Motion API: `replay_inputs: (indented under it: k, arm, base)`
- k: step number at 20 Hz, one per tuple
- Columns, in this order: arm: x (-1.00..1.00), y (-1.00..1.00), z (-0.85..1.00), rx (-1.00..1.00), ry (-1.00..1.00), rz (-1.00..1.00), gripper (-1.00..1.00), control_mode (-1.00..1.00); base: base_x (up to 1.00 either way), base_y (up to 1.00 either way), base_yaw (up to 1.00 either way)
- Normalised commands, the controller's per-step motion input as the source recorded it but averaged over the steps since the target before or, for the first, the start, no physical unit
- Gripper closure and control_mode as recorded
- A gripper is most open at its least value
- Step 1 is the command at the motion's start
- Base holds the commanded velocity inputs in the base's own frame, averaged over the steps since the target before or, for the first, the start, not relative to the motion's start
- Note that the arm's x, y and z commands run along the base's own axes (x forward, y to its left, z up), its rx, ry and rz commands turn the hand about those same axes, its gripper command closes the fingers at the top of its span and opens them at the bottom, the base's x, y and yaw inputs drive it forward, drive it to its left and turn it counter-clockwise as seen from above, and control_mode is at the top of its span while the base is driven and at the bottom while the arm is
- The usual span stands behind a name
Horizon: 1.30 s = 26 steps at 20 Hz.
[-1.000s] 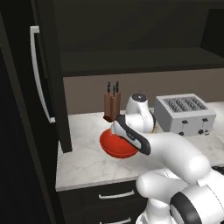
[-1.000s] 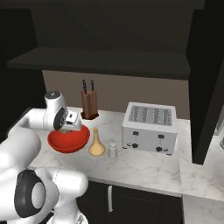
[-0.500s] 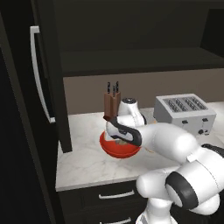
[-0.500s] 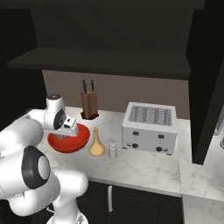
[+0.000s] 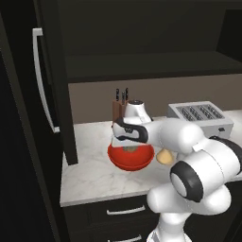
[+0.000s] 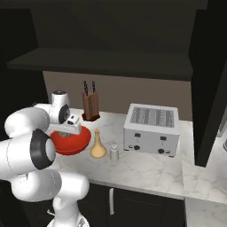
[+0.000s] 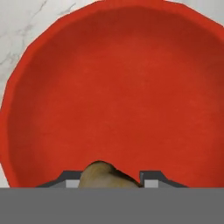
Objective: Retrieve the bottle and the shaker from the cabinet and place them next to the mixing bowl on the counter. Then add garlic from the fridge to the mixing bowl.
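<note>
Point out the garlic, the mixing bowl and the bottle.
garlic (image 7: 106, 174): hand view, its rounded top between the fingertips.
mixing bowl (image 7: 118, 87): hand view, bare red inside.
bottle (image 6: 97, 150): right base view, its bulbous base.

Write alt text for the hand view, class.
The claw holds a brownish garlic bulb above the middle of a wide red bowl. White marble counter shows beyond the bowl's rim.

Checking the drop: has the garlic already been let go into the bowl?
No, the garlic sits between the end effector's fingertips above the bowl.
</note>
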Motion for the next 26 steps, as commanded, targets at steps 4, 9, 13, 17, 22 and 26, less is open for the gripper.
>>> replay_inputs:
  k: [4,9,13,17,22,26]
  arm:
    - [0.04,-0.01,-0.2,0.0,0.0,-0.04,1.0,-1.0]
    - [0.02,-0.07,-0.31,0.0,0.0,-0.05,1.0,-1.0]
    - [0.0,-0.04,-0.3,0.0,0.0,-0.05,1.0,-1.0]
    - [0.0,0.0,-0.2,-0.01,0.0,-0.04,1.0,-1.0]
    - [0.0,0.0,-0.18,-0.04,0.0,-0.03,1.0,-1.0]
    - [0.0,0.0,-0.02,-0.02,0.0,-0.02,1.0,-1.0]
  base:
    - [0.0,0.0,0.0]
    - [0.0,0.0,0.0]
    - [0.0,0.0,0.0]
    - [0.0,0.0,0.0]
    - [0.0,0.0,0.0]
    - [0.0,0.0,0.0]
